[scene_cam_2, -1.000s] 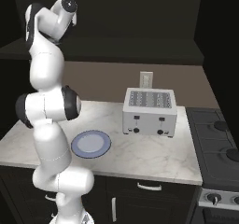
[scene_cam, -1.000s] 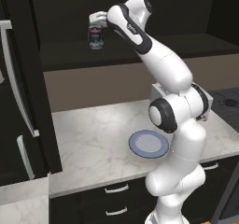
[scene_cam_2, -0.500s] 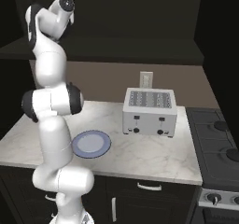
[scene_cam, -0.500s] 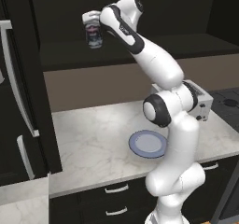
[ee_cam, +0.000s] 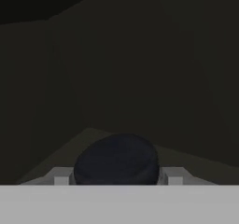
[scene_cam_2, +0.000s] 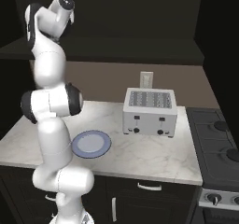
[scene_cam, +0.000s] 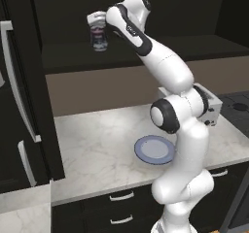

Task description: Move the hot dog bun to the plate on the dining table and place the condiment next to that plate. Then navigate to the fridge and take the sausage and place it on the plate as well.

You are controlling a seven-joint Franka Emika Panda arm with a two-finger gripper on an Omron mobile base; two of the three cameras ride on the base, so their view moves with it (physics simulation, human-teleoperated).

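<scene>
Fingers are closed on the small clear glass jar with the dark lid and the dark, red-marked label, the condiment (scene_cam: pixel 99 37); in the hand view its dark round lid (ee_cam: pixel 116 161) sits pinched between the two pale finger pads (ee_cam: pixel 173 175). You have the gripper (scene_cam: pixel 97 19) holding that jar from above, high in the air, well above the white-grey marble counter with black drawers (scene_cam: pixel 97 149).

Compare the last second: the jar has barely moved near the tall black fridge with long white handles (scene_cam: pixel 19 106), and the arm's pose is nearly unchanged. The base views have not shifted, so the base has not moved. The jar hangs roughly upright with no sign of slipping.

For the task, this reads as the carry stage of the condiment step: the jar is lifted clear of the counter and you appear to be tucking it in before driving off. The dining table and the red-rimmed plate are not here, so you should expect a drive before any placing.

Below the jar, toward the arm's base, the plain blue-grey round plate (scene_cam: pixel 154 149) lies on the counter; that is not your target. Farther from the jar, past that plate, stands the boxy silver toaster (scene_cam_2: pixel 149 112), and beyond it the black stove with knobs (scene_cam_2: pixel 219 148).
</scene>
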